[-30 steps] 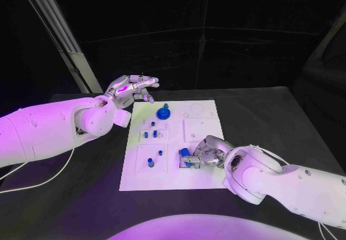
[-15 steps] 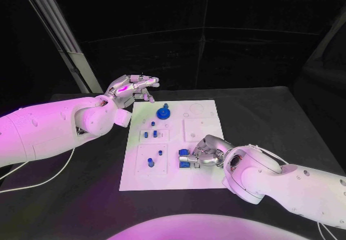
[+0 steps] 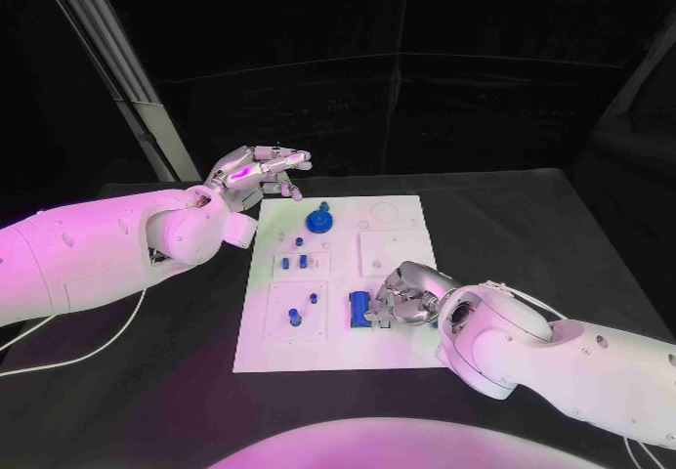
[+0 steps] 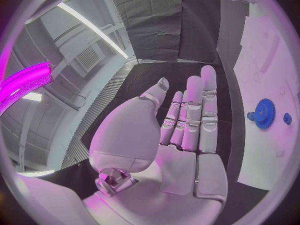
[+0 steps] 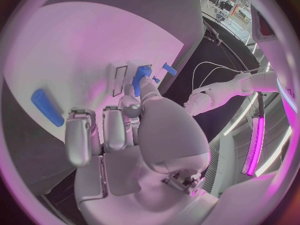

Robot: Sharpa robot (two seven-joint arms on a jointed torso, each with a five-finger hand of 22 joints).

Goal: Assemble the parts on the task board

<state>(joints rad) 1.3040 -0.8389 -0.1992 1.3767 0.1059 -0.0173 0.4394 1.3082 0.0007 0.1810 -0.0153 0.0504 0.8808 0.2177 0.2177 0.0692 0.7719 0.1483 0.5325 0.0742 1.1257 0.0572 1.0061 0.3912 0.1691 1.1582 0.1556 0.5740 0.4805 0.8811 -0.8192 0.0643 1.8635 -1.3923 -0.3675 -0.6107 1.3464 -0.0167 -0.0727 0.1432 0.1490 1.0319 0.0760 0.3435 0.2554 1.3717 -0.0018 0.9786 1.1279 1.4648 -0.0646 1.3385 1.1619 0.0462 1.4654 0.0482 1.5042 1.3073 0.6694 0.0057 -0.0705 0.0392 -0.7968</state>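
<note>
The right hand (image 3: 404,298) rests low over the near right part of the flat white task board (image 3: 399,354), its silver fingers curled in. An oblong blue plastic block (image 3: 360,308) lies flat on the board just beside the fingertips; whether they touch it I cannot tell. In the right wrist view the same block (image 5: 47,107) lies right at the thumb tip, though the hand appears to hold nothing.

The block looks light, rigid and smooth, likely to skate on the slick board if nudged. A pinch across its narrow sides, near the middle, should suit it best; taking it by an end would let it swivel.

Farther off, a blue toothed gear (image 3: 321,222) stands on a peg at the board's far end, with small blue pegs (image 3: 293,316) in the left recesses.

The left hand (image 3: 258,173) hovers beyond the board's far left corner, over the black table (image 3: 564,225), fingers loosely apart and empty.
</note>
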